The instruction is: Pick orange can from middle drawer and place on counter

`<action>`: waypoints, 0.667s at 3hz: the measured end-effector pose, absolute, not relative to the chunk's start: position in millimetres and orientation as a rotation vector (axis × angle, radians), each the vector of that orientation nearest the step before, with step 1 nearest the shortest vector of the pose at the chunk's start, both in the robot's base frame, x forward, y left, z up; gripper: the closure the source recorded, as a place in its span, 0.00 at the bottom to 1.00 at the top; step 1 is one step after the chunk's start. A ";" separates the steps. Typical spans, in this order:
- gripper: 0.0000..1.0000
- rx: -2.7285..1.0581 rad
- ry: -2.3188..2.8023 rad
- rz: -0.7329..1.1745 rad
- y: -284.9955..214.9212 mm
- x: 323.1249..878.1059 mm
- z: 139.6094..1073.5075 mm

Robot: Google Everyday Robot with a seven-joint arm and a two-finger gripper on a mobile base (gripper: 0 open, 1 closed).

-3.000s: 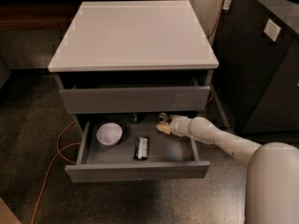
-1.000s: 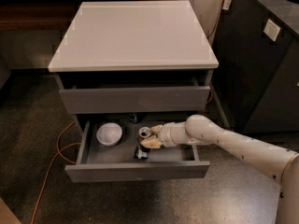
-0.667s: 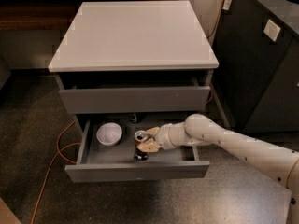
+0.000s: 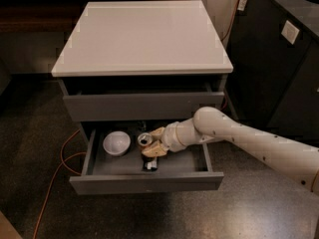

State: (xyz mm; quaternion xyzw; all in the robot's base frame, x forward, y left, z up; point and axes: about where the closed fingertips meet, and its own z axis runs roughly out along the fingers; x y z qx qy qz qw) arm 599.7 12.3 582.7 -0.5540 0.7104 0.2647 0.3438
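The gripper (image 4: pixel 151 142) sat low in the middle of the frame, above the open drawer (image 4: pixel 145 183), at the end of a white arm (image 4: pixel 234 133) that came in from the lower right edge. Its two tan jaws stood one above and one below the can (image 4: pixel 144 140), and they looked clenched on it. The can was held above the drawer, just left of the wrist, with its silver rim turned up toward the camera. A white bowl (image 4: pixel 116 143) rested on the drawer floor just left of the can, apart from it. A flat black packet (image 4: pixel 150 165) lay directly below the gripper, near the drawer's front wall. The drawer was pulled out toward the bottom of the frame. Above it, the grey front of the upper drawer (image 4: pixel 142 106) stood out a little from the cabinet. The pale table (image 4: pixel 142 34) capped the cabinet and filled the upper middle of the frame. A dark cabinet (image 4: pixel 269 59) stood at the upper right. An orange cable (image 4: pixel 56 176) ran across the dark speckled floor (image 4: pixel 35 128) at the lower left.
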 end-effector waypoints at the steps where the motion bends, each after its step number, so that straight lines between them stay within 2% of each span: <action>1: 1.00 -1.513 1.827 0.632 20.1 606.6 622.3; 2: 1.00 -1.542 1.808 0.600 22.8 609.3 643.6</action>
